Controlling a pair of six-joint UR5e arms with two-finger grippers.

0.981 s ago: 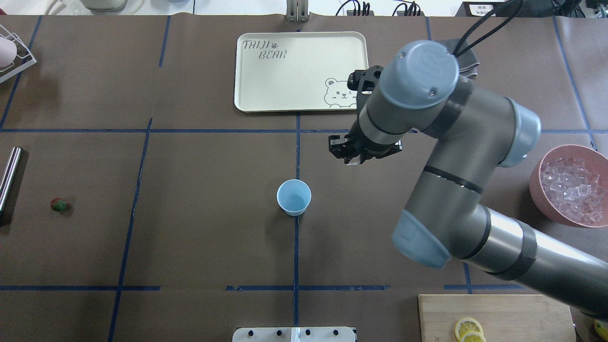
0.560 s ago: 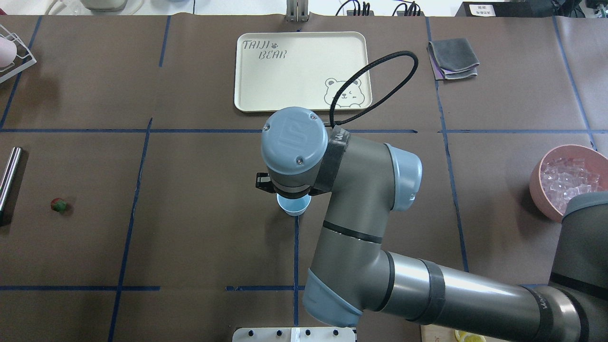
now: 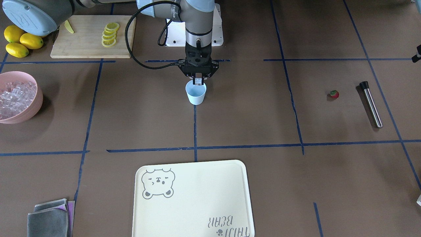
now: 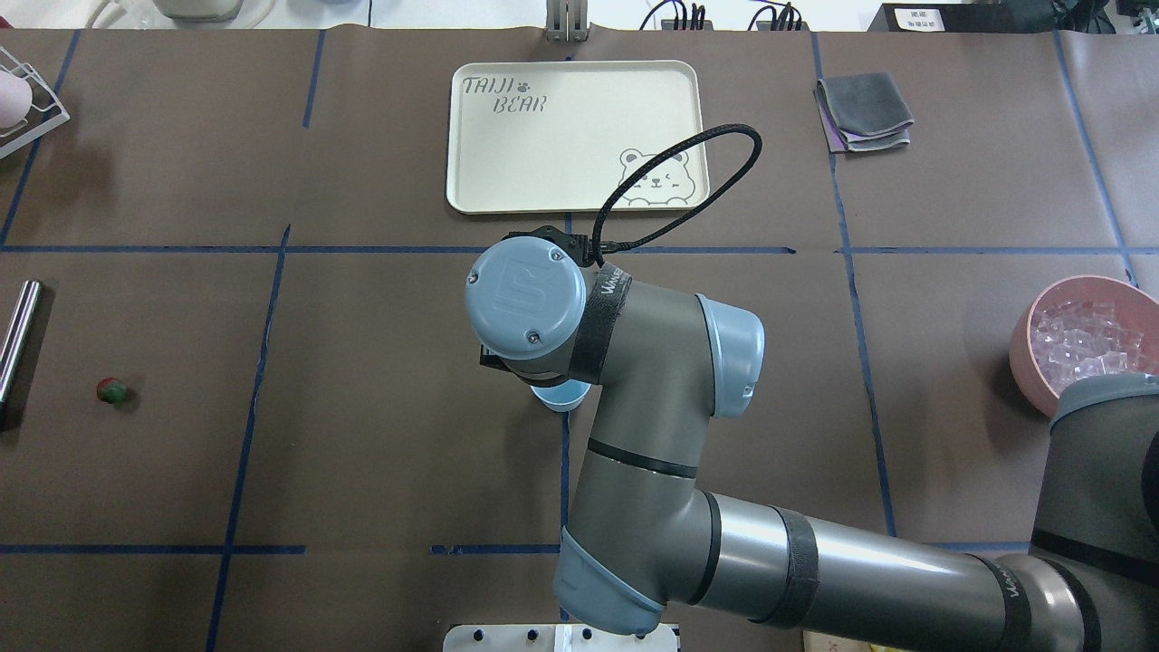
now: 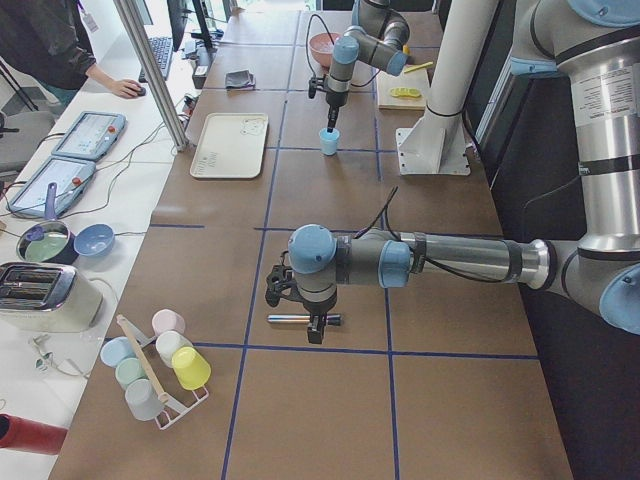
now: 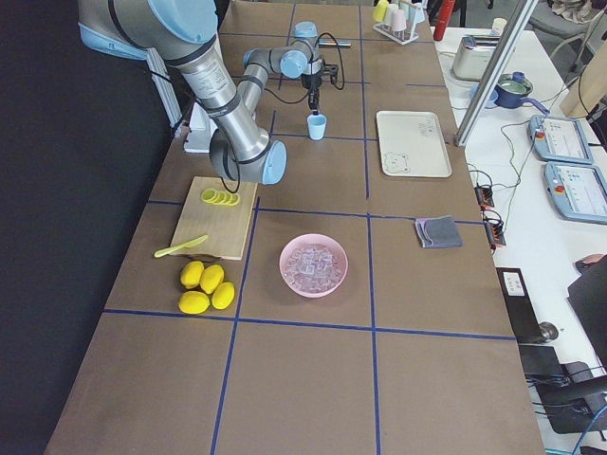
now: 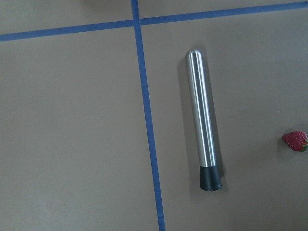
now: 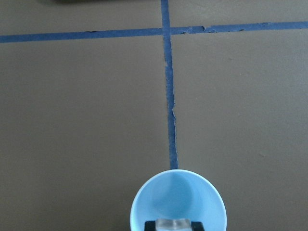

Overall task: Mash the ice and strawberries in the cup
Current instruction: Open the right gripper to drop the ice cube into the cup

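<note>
Just above the seemingly empty cup, pinches one ice cube in the right gripper; yet to drop it, add the strawberry, mash.

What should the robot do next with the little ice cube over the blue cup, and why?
Probably open the right gripper and let go. It pinches an ice cube just above the mouth of the cup, which looks empty inside, so the cube should drop straight in.
</note>
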